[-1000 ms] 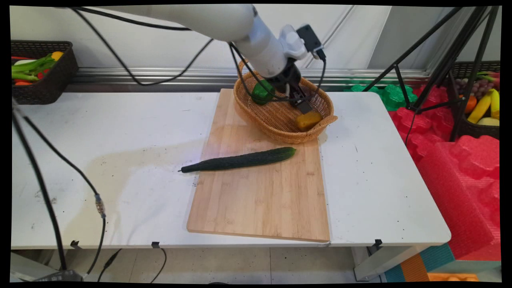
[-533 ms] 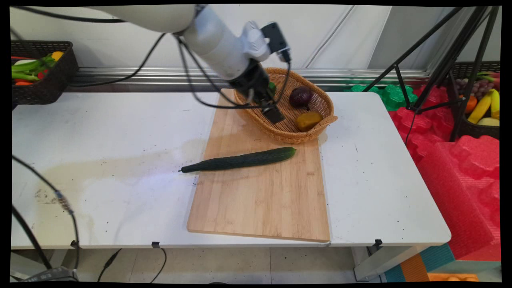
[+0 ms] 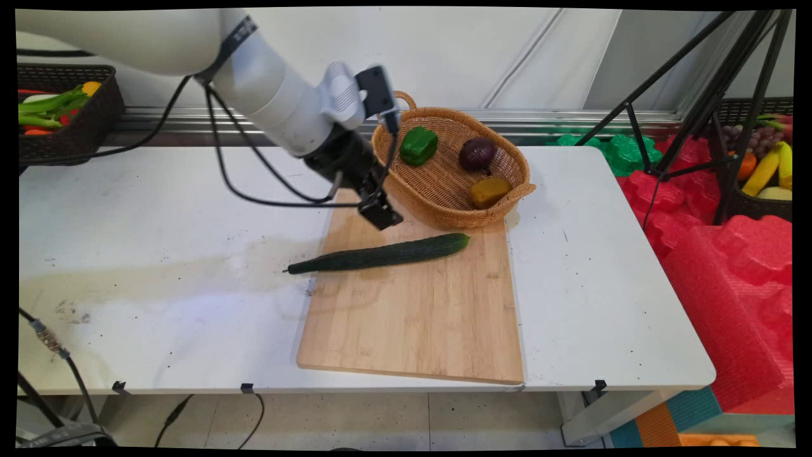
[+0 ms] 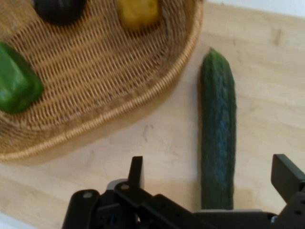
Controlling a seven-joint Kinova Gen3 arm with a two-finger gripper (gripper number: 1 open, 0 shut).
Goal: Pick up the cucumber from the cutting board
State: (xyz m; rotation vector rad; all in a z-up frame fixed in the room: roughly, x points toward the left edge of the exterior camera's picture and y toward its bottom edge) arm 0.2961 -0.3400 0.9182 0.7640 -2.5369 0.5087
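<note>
Over cutting board, just left of wicker basket: gripper fingers spread apart, empty, hovers above cucumber, cucumber lined up between them in hand view. Cucumber lies across board, stem end overhanging left edge onto table. Basket holds green pepper, dark onion, yellow piece. Bare board in front of cucumber.

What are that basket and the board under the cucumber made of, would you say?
The basket looks like woven wicker or rattan: tan strands in ribbed rows, matte. The board looks like bamboo or pale wood: straight grain lines, glued strips, smooth dull finish. The cucumber has bumpy dark green skin; real or plastic, I can't tell.
</note>
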